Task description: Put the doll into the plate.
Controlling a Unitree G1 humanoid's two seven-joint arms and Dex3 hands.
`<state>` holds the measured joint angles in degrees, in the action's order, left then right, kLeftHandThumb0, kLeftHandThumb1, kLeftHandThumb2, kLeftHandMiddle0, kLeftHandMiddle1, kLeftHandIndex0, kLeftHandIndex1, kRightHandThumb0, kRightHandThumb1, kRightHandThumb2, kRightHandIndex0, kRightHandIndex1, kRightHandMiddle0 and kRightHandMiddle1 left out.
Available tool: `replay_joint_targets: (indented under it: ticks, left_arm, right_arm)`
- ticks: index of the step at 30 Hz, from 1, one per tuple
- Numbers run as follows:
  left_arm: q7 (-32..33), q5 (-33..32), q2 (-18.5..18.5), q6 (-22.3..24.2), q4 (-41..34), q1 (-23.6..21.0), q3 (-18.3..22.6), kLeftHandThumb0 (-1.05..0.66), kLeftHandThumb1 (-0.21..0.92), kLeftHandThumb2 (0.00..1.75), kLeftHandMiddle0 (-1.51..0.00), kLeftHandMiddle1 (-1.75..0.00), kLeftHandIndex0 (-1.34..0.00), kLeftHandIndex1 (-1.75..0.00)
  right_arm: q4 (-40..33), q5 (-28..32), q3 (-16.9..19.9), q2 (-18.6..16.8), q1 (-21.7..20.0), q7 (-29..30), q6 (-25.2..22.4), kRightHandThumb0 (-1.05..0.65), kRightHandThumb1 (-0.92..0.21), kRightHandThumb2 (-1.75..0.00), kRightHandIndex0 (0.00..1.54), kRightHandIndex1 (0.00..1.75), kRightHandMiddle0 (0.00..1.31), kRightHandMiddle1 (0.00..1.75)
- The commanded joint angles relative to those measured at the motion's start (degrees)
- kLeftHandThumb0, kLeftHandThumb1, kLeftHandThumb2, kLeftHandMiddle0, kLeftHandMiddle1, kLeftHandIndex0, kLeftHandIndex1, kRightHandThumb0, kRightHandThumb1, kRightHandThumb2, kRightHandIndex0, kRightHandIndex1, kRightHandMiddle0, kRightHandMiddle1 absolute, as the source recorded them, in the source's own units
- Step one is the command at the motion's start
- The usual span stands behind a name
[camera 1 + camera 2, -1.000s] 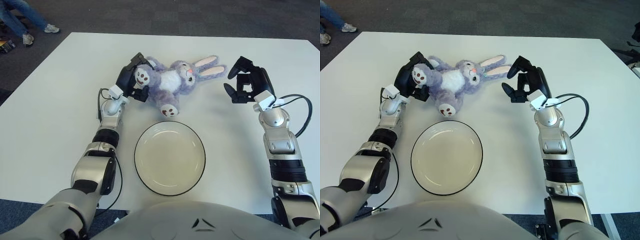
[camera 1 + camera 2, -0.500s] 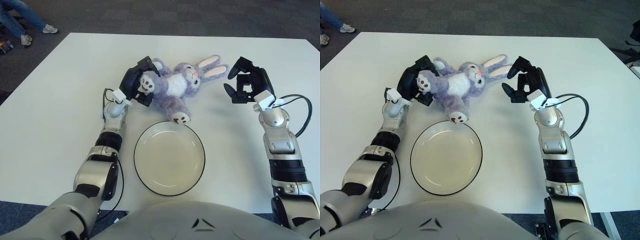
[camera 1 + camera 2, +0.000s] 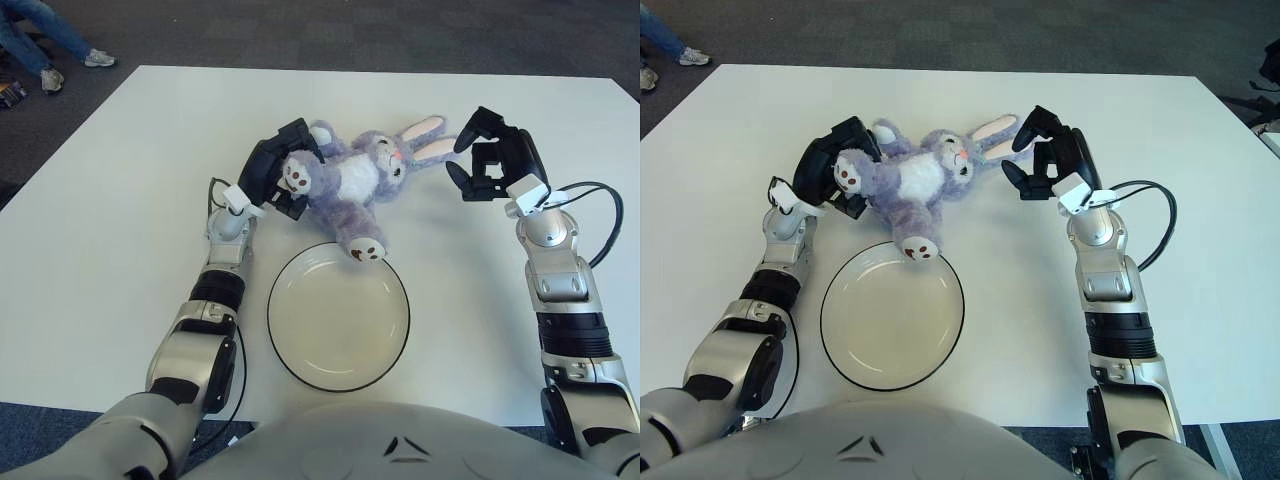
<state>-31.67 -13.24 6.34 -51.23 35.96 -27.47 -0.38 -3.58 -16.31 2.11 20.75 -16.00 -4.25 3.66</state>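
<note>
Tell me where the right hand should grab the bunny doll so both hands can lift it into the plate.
Probably the ears or head end: the doll lies on its back, ears toward the open right hand, while the left hand holds the leg end. Come in from the right, closing around the head.

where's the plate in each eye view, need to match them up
Left eye view: the plate sits low and just right of centre, between the two forearms.
Right eye view: the plate sits low and left of centre.
Shared landmark: the doll, held at one leg by the left hand, has its free foot over the plate's far rim in both views. The right hand is open beside the doll's ears.
</note>
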Motion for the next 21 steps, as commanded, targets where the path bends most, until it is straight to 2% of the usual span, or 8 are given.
replay_joint_targets:
  ticks: [1, 8, 13, 18, 21]
  left_arm:
    - [-2.29, -2.29, -0.34, 1.7, -1.51, 0.7, -0.39, -0.01, 0.02, 1.56, -0.81, -1.75, -0.75, -1.48]
    - [-4.54, -3.6, -0.47, 3.53, -2.01, 0.65, -0.19, -0.01, 0.02, 1.54, -0.82, -1.75, -0.8, -1.41]
    - [-5.13, -3.92, -0.71, 3.83, -2.09, 0.69, -0.06, -0.01, 0.02, 1.54, -0.81, -1.75, -0.81, -1.39]
    - [-5.95, -4.69, -1.2, 4.52, -2.44, 0.96, -0.05, -0.01, 0.01, 1.54, -0.82, -1.75, -0.82, -1.37]
    - [-6.21, -4.85, -1.57, 4.52, -2.4, 0.96, -0.08, -0.01, 0.01, 1.54, -0.82, -1.75, -0.83, -1.37]
  right_arm:
    - [0.41, -1.42, -0.84, 0.75, -1.75, 0.04, -0.36, -0.43, -0.49, -1.09, 1.08, 1.75, 0.47, 1.75]
    - [0.47, -3.72, -2.16, 1.82, -2.85, 0.01, 0.85, -0.43, -0.48, -1.1, 1.1, 1.75, 0.48, 1.75]
    - [2.5, -9.15, -4.08, 3.89, -4.89, 2.43, 4.63, -0.43, -0.47, -1.11, 1.07, 1.75, 0.49, 1.75]
    - [4.33, -14.48, -6.77, 6.33, -7.86, 2.97, 7.14, -0.41, -0.58, -0.94, 0.87, 1.75, 0.45, 1.69]
    - [5.06, -16.16, -8.4, 7.02, -9.67, 1.62, 7.04, -0.4, -0.65, -0.8, 0.61, 1.75, 0.43, 1.65]
